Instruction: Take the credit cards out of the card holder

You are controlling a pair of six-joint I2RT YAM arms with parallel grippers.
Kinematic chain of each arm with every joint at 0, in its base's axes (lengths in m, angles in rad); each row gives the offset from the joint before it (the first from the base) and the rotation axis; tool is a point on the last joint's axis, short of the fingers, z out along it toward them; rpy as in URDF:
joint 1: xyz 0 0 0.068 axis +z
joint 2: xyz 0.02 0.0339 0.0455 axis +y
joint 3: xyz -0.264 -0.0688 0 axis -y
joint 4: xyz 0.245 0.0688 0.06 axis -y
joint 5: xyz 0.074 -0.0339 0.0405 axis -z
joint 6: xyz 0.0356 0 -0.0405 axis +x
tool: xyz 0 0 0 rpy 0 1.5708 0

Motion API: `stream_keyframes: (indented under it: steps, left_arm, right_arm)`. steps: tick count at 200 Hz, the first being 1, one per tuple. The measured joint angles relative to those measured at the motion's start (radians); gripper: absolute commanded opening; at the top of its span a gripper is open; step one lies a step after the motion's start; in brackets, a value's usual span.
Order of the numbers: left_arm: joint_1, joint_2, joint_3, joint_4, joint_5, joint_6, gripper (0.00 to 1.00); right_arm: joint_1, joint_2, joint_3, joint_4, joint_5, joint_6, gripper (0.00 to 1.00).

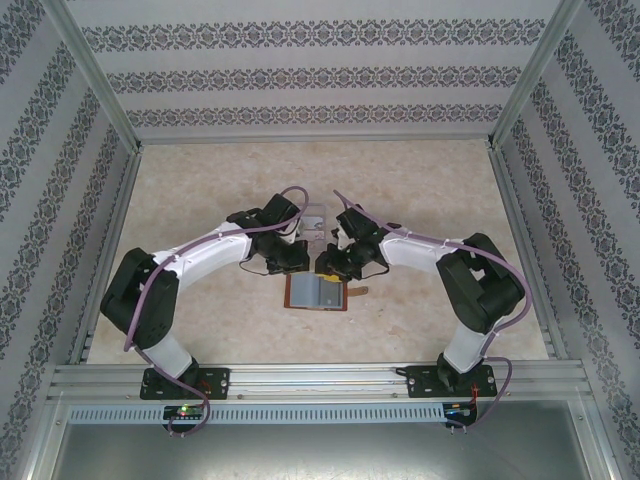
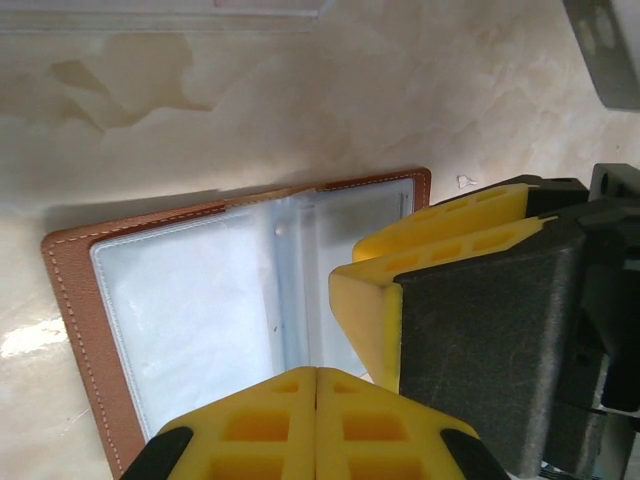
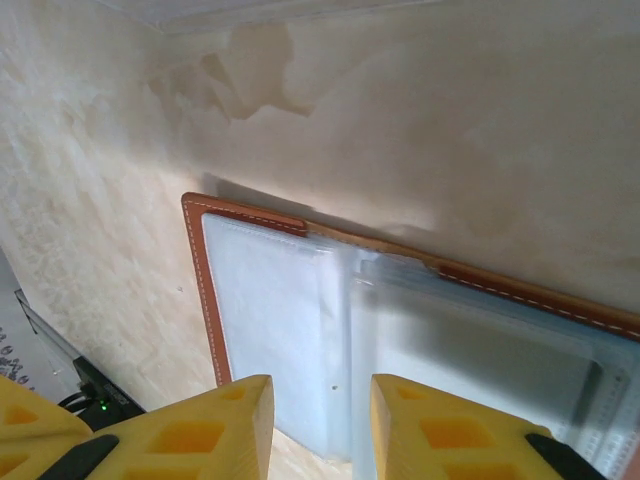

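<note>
The card holder [image 1: 316, 292] lies open and flat on the table, reddish-brown leather round pale grey-blue pockets [image 2: 200, 310]. The credit cards are hidden; I cannot make any out against the pale pockets [image 3: 280, 320]. My left gripper [image 1: 296, 262] hangs over the holder's left half, its yellow jaws shut tight with nothing between them [image 2: 317, 372], tips near the centre fold. My right gripper [image 1: 330, 265] stands over the right half. Its jaws are open [image 3: 320, 400], the fold showing in the gap. Its yellow fingers [image 2: 440, 240] reach over the right page.
A clear plastic tray [image 1: 314, 222] stands just behind the two grippers. The holder's narrow closing tab [image 1: 362, 292] sticks out to the right. Patterned walls and a metal frame close the table in on three sides.
</note>
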Motion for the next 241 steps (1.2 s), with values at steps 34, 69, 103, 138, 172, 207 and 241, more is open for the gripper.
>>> stream_keyframes:
  steps: [34, 69, 103, 138, 172, 207, 241]
  left_arm:
    - [0.002, -0.004, -0.009, 0.001, 0.023, -0.001, 0.06]
    - [-0.010, 0.027, -0.009, 0.049, 0.077, -0.024, 0.07]
    - [-0.063, 0.129, -0.002, 0.085, 0.116, -0.055, 0.11]
    - [-0.094, 0.199, 0.018, 0.097, 0.142, -0.073, 0.13]
    - [-0.108, 0.239, 0.067, 0.106, 0.166, -0.077, 0.14]
    - [-0.119, 0.282, 0.087, 0.096, 0.147, -0.074, 0.14]
    - [-0.119, 0.284, 0.087, 0.078, 0.108, -0.071, 0.12]
  right_arm:
    - [0.002, 0.007, 0.006, -0.040, 0.029, -0.006, 0.32]
    - [-0.016, -0.013, -0.008, -0.069, 0.065, -0.013, 0.33]
    - [-0.058, -0.072, -0.051, -0.077, 0.091, -0.013, 0.32]
    - [-0.101, -0.122, -0.089, -0.085, 0.106, -0.013, 0.32]
    - [-0.117, -0.138, -0.113, -0.087, 0.109, -0.016, 0.32]
    - [-0.117, -0.143, -0.124, -0.087, 0.109, -0.016, 0.32]
    - [-0.116, -0.154, -0.131, -0.083, 0.102, -0.015, 0.33]
